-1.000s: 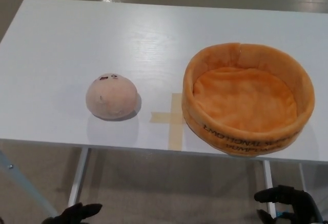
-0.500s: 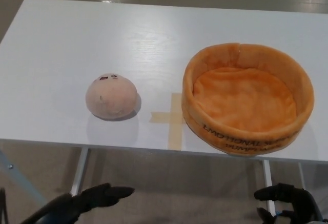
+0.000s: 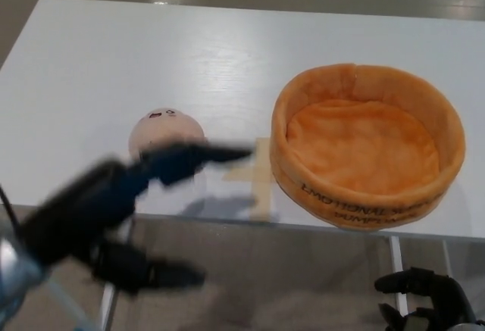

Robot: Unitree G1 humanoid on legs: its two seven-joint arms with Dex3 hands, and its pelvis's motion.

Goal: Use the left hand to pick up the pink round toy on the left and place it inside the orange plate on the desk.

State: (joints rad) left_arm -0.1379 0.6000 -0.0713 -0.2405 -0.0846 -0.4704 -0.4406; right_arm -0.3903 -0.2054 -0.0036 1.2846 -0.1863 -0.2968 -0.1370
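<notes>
The pink round toy (image 3: 164, 125) sits on the white desk (image 3: 151, 51) at the left, its small face visible near the top; its lower half is hidden. My left hand (image 3: 155, 202) is raised in front of it, blurred, open with fingers spread: one long finger reaches right over the toy's front, the thumb hangs lower below the desk edge. It holds nothing. The orange plush plate (image 3: 367, 143) stands empty on the desk's right side. My right hand (image 3: 424, 304) rests low at the bottom right, below the desk, fingers curled.
A cross of tan tape (image 3: 258, 176) marks the desk between the toy and the plate. The desk's front edge runs across the lower picture, with its white legs (image 3: 395, 266) and the floor beneath.
My left hand has risen fast from the bottom left edge up in front of the pink toy, fingers still spread. The toy, the plate and my right hand have stayed put.
</notes>
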